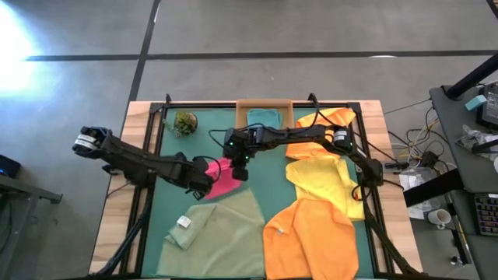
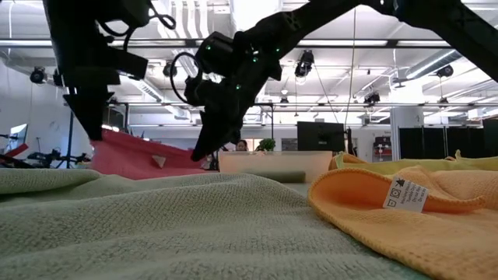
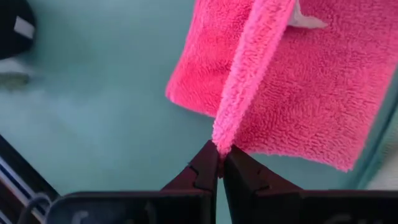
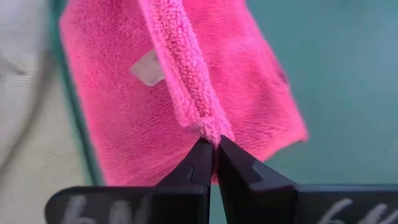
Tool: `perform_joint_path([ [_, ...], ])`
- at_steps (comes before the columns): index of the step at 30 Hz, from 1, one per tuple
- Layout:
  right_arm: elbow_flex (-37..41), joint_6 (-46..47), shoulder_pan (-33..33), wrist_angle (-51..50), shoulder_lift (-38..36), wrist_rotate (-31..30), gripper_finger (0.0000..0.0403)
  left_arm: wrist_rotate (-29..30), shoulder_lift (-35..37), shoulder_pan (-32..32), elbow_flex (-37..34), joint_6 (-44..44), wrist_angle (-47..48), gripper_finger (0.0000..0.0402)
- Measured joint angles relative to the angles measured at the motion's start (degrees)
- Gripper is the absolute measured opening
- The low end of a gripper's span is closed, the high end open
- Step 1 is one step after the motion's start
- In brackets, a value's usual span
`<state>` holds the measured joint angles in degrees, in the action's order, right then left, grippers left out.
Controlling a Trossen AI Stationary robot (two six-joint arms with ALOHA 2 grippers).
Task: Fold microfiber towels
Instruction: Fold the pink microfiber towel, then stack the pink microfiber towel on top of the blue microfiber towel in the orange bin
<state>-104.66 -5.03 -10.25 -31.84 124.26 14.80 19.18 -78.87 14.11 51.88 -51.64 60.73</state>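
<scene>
A hot pink microfiber towel [image 1: 223, 182] [image 2: 140, 161] is held up over the green mat near the table's middle. My left gripper [image 1: 207, 178] [image 3: 220, 163] is shut on its left end and my right gripper [image 1: 237, 162] [image 4: 212, 155] on its right end. A pale sage towel [image 1: 222, 229] lies spread at the near left. An orange towel [image 1: 311, 237] lies at the near right, with a yellow one [image 1: 323, 179] behind it. Another orange towel [image 1: 327, 120] lies at the far right. A teal towel [image 1: 264, 117] sits in the tan tray. My left gripper pinches a bunched edge of the pink towel [image 3: 221, 138] between its two fingertips, coming steeply from above. The cloth hangs from there; I cannot tell whether its lower part lies on the mat. My right gripper pinches a ridge of the pink towel's edge [image 4: 210, 132] between its fingertips, slanting down from the table's right. The towel's top edge [image 2: 156, 148] runs between the two grippers, sloping down toward the right one.
The tan cardboard tray [image 1: 264, 103] stands at the far edge's middle. A small green round thing [image 1: 185, 122] lies at the far left of the mat. Bare green mat [image 1: 261, 175] shows between the pink and yellow towels.
</scene>
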Motion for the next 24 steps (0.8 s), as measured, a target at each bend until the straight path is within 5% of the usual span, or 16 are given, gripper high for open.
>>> perform_joint_path([
  [10,0.0,0.6,-0.8,1.1,0.2,-3.4,0.0014,2.3,0.0,-3.6,-1.4,4.4,-2.2,0.0011],
  [19,0.0,2.0,-1.7,1.1,0.2,-3.2,0.0092,2.1,0.0,-3.7,-1.7,5.3,-1.5,0.0101],
  [24,0.0,1.3,-4.4,-2.1,-2.5,-0.4,0.0131,-1.5,0.0,-4.8,0.5,6.0,7.2,0.0143],
])
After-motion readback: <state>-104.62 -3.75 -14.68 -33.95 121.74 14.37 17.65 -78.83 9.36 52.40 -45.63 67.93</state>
